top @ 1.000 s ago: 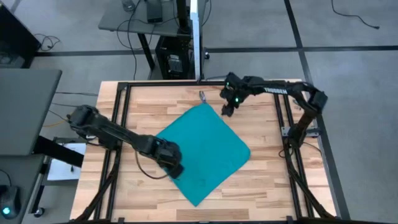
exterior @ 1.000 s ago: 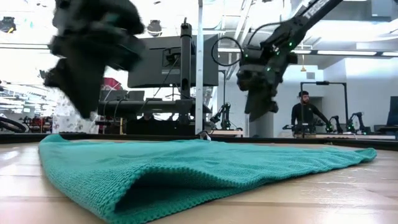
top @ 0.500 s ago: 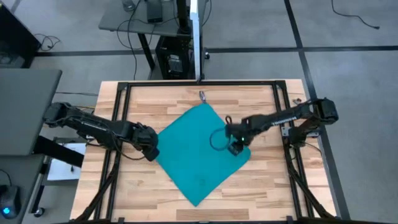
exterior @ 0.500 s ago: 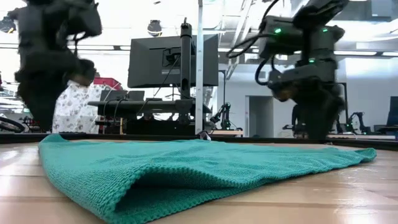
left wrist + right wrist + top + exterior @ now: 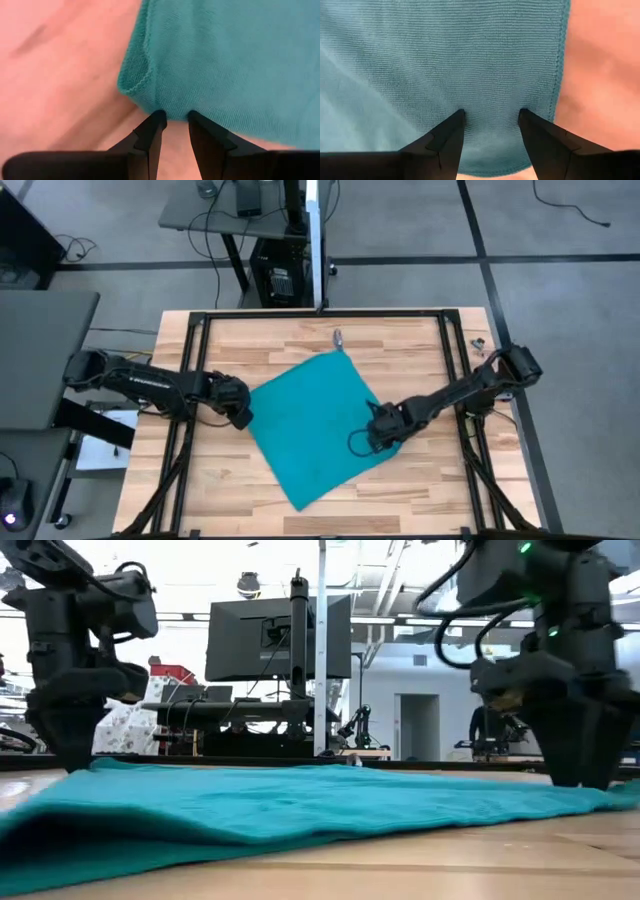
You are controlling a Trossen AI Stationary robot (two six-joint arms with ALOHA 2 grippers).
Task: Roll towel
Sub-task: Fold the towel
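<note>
- On the wooden table [image 5: 400,355], inside the black frame [image 5: 195,360], the teal towel [image 5: 310,425] lies spread as a tilted square, one corner toward the far edge, one toward the near edge, and one toward each arm.
- At the towel's left corner, the left gripper [image 5: 174,116] is down at table level; its fingers [image 5: 150,132] stand a narrow gap apart with the tips right at the hem, where the cloth curls up in a small fold. Whether fabric is pinched between them I cannot tell.
- At the right corner, the right gripper [image 5: 491,114] is also low; its fingers [image 5: 447,132] stand fairly wide, tips pressed onto the cloth just inside the rounded corner. The stitched hem runs beside one finger, with bare wood past it. No cloth shows clamped between the tips.
- From the low camera, the towel [image 5: 300,805] lies almost flat, with its near edge lifted into a soft ridge on the left.
- A small grey object [image 5: 338,337] sits on the wood just beyond the far corner, touching the cloth.
- Bare wood is open on all four sides of the towel: wide strips along the far edge and both near corners of the table, narrower room between each side corner and the frame rails.
- Beyond the table stand a post [image 5: 320,650] and a monitor [image 5: 262,635].
</note>
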